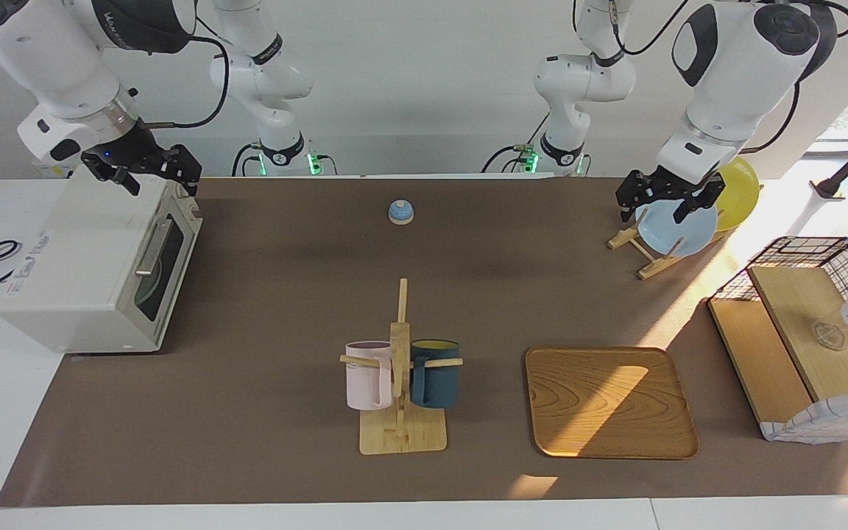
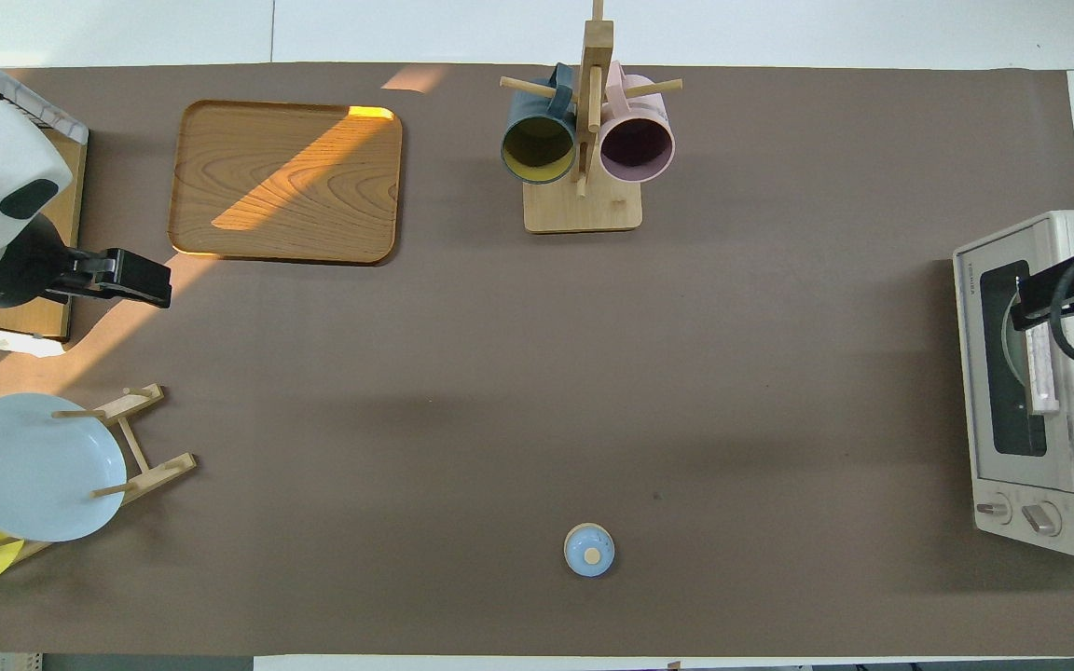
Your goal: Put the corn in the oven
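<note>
While 2 mugs [image 1: 402, 383] hang mid-table, oven [image 1: 100, 272] door stays closed.

Oven [image 1: 100, 272] sat at the right arm's end of the table; basket [image 1: 810, 335] and plate rack [image 1: 648, 258] at the left arm's end. Mug stand [image 1: 402, 427] stood mid-table beside the tray [image 1: 608, 401]; small lid [image 1: 400, 212] lay nearer the robots.

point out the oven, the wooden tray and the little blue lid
oven [image 1: 63, 265], facing view, on its white top panel
wooden tray [image 1: 608, 401], facing view, on its bare middle
blue lid [image 2: 588, 550], overhead view, on its blue dome beside the knob
</note>
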`<move>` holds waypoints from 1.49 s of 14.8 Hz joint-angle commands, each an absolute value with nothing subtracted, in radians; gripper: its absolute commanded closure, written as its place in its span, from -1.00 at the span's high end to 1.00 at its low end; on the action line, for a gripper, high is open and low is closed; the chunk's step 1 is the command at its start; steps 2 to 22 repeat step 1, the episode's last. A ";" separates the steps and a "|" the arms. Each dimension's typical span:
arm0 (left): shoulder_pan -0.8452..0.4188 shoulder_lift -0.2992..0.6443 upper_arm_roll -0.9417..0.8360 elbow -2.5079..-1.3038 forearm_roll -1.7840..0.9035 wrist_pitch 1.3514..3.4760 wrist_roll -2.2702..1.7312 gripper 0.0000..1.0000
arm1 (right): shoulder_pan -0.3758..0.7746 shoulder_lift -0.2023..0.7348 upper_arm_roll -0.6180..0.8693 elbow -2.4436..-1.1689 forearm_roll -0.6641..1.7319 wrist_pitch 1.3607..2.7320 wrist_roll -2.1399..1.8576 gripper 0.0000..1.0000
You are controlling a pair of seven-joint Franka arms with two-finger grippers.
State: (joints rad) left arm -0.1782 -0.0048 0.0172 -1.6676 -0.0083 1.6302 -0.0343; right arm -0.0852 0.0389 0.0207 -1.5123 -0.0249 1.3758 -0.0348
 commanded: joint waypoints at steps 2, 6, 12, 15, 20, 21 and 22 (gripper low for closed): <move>-0.183 -0.012 0.021 -1.661 0.015 1.615 -0.032 1.00 | -0.091 0.018 0.023 -1.540 -0.006 1.397 -0.051 1.00; -0.183 -0.012 0.021 -1.661 0.015 1.615 -0.032 1.00 | -0.091 0.018 0.023 -1.540 -0.006 1.397 -0.051 1.00; -0.183 -0.012 0.021 -1.661 0.015 1.615 -0.032 1.00 | -0.091 0.018 0.023 -1.540 -0.006 1.397 -0.051 1.00; -0.183 -0.012 0.021 -1.661 0.015 1.615 -0.032 1.00 | -0.091 0.018 0.023 -1.540 -0.006 1.397 -0.051 1.00; -0.183 -0.012 0.021 -1.661 0.015 1.615 -0.032 1.00 | -0.091 0.018 0.023 -1.540 -0.006 1.397 -0.051 1.00; -0.183 -0.012 0.021 -1.661 0.015 1.615 -0.032 1.00 | -0.091 0.018 0.023 -1.540 -0.006 1.397 -0.051 1.00; -0.183 -0.012 0.021 -1.661 0.015 1.615 -0.032 1.00 | -0.091 0.018 0.023 -1.540 -0.006 1.397 -0.051 1.00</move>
